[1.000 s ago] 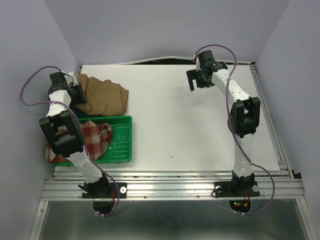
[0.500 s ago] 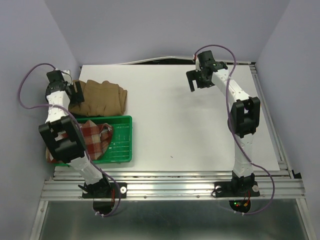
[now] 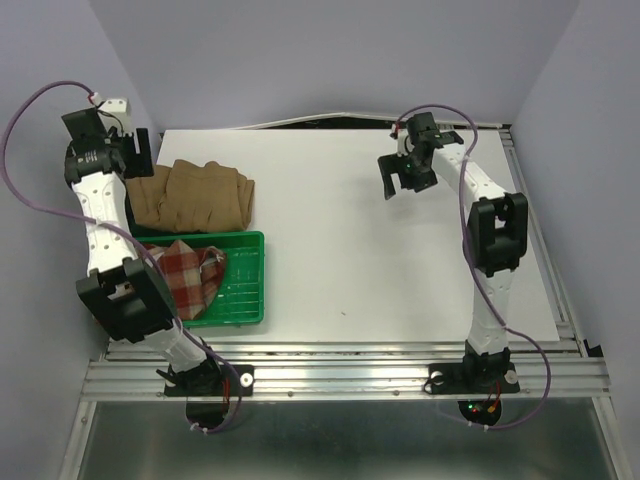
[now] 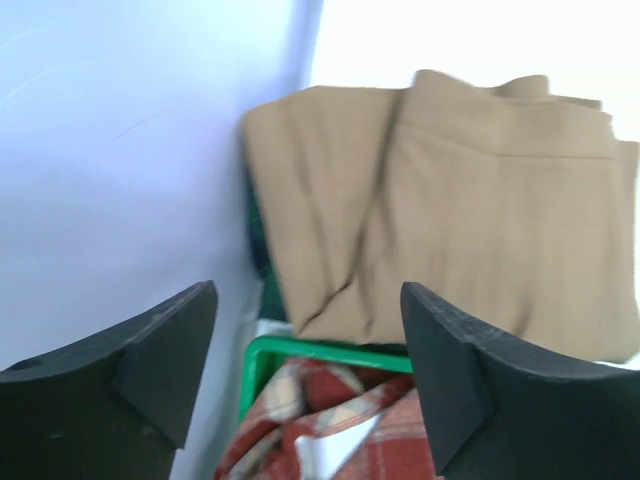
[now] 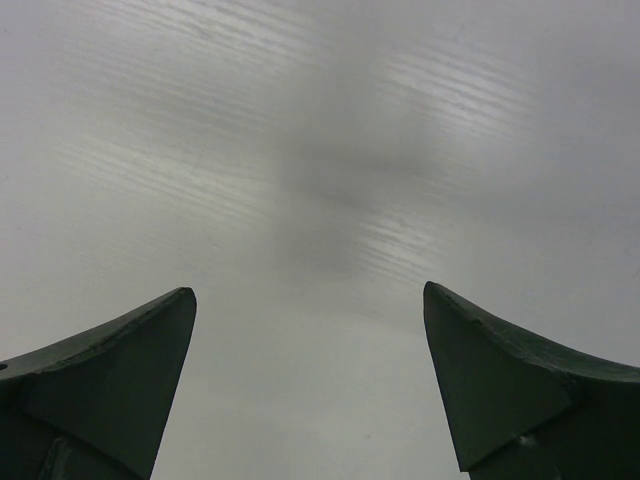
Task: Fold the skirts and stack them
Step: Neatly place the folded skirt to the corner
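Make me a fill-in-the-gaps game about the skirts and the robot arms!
1. The red plaid skirt lies in the ____ tray.
2. The folded tan skirt lies on the white ____.
3. The left gripper and the right gripper both stand ____, holding nothing.
Missing words: green; table; open.

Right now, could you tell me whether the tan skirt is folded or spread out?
Folded. The tan skirt lies as a compact layered bundle behind the tray, its doubled edges showing in the left wrist view.
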Tool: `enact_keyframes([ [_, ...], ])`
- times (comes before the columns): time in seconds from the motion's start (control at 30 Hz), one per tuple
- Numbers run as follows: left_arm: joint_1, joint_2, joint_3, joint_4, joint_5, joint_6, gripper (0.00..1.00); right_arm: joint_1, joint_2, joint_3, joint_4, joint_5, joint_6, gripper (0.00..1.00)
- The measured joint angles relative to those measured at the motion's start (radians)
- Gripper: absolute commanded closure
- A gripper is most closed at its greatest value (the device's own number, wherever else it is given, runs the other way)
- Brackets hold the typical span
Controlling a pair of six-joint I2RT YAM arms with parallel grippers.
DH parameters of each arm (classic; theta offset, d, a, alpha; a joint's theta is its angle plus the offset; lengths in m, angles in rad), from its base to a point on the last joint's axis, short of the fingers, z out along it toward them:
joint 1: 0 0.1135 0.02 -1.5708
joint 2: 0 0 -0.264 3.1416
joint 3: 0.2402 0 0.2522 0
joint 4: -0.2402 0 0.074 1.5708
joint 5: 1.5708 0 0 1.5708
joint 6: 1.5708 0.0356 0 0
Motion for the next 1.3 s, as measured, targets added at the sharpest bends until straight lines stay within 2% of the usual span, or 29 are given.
enact_keyframes([
  [0.1, -0.014, 0.066, 0.048, -0.025, 0.071, -0.002, 0.22, -0.027, -0.031, -0.06, -0.005, -0.055, 0.0, 0.0],
  [0.23, -0.031, 0.174, 0.056, -0.035, 0.074, -0.013, 0.25, -0.061, -0.076, -0.141, -0.006, -0.124, -0.006, 0.0],
  [0.43, -0.032, 0.323, 0.044, -0.023, -0.072, -0.048, 0.26, -0.095, -0.121, -0.241, 0.0, -0.183, -0.009, 0.0],
  [0.53, -0.032, 0.354, 0.023, -0.009, -0.133, -0.064, 0.23, -0.107, -0.138, -0.291, -0.001, -0.196, -0.011, 0.0],
  [0.67, -0.032, 0.377, 0.019, 0.002, -0.143, -0.079, 0.18, -0.113, -0.159, -0.321, -0.001, -0.205, -0.014, 0.0],
  [0.9, -0.032, 0.355, 0.019, 0.01, -0.125, -0.093, 0.06, -0.14, -0.204, -0.323, -0.001, -0.222, -0.026, 0.0],
  [1.03, -0.032, 0.243, 0.035, 0.006, -0.114, -0.089, 0.01, -0.199, -0.216, -0.323, 0.0, -0.259, -0.026, 0.0],
  [1.13, -0.046, 0.174, 0.166, -0.026, -0.096, -0.059, 0.01, -0.256, -0.216, -0.32, -0.001, -0.291, -0.025, 0.0],
  [1.23, -0.129, 0.111, 0.255, -0.023, -0.124, -0.025, 0.01, -0.308, -0.22, -0.314, 0.003, -0.325, -0.024, 0.0],
  [1.3, -0.216, 0.074, 0.248, -0.021, -0.128, -0.014, 0.02, -0.329, -0.237, -0.314, 0.008, -0.34, -0.023, 0.0],
])
